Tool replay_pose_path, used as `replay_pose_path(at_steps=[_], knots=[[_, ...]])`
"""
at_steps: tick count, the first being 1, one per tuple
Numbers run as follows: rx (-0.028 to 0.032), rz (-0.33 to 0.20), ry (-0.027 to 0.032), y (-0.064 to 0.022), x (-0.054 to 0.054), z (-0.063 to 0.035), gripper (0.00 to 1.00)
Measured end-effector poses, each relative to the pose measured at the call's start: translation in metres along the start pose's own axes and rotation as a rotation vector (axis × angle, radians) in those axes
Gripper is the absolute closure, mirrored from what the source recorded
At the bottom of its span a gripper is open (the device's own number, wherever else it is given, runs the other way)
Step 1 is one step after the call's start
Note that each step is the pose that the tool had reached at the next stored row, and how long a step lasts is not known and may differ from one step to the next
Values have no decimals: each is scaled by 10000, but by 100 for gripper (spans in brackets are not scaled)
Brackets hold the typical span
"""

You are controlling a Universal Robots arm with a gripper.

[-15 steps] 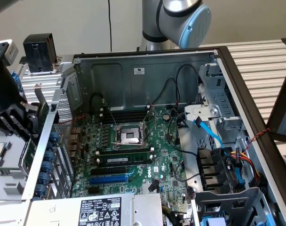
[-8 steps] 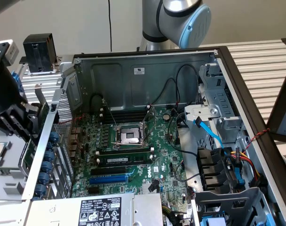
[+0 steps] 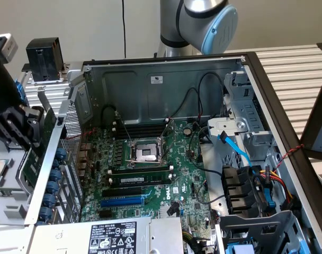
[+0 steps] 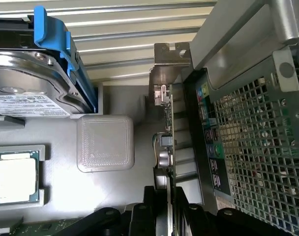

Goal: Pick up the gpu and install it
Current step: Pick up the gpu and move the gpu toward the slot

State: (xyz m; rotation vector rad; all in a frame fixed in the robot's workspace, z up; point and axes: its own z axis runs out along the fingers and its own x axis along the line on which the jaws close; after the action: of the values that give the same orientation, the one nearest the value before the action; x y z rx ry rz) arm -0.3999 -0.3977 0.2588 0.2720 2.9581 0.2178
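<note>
**Ana:** Exterior view first: what takes up the most room?

**Ben:** The open computer case (image 3: 166,66), lying on its side. The robot arm (image 3: 203,21) rises behind its far wall. The green motherboard (image 3: 187,169) covers the case floor, and a power supply (image 3: 113,238) sits at the near edge.

**Ana:** And outside the case?

**Ben:** The wrist view shows a grey tray (image 4: 120,103) just beside the case's perforated wall (image 4: 262,147). A hard drive (image 4: 26,83) with a blue rail lies on that tray.

**Ana:** Where is the gpu?

**Ben:** The gpu (image 4: 169,142) is outside the case, seen edge-on between the tray and the perforated wall, very near the wall. Its silver bracket (image 4: 171,61) is at the end away from the gripper (image 4: 166,216).

**Ana:** How do the jaws stand?

**Ben:** They are narrow and closed on the card. A black finger (image 4: 139,219) sits on each side of its edge. Whether the card touches the tray cannot be told.

**Ana:** Anything smaller?

**Ben:** A raised grey square pad (image 4: 105,143) is on the tray, and a processor chip (image 4: 14,177) sits in a recess near it.
</note>
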Motion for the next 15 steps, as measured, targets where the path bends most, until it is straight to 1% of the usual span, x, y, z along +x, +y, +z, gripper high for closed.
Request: replay_pose_path(at_steps=[15], knots=[[0,-1,1,101,-102,-667,73]])
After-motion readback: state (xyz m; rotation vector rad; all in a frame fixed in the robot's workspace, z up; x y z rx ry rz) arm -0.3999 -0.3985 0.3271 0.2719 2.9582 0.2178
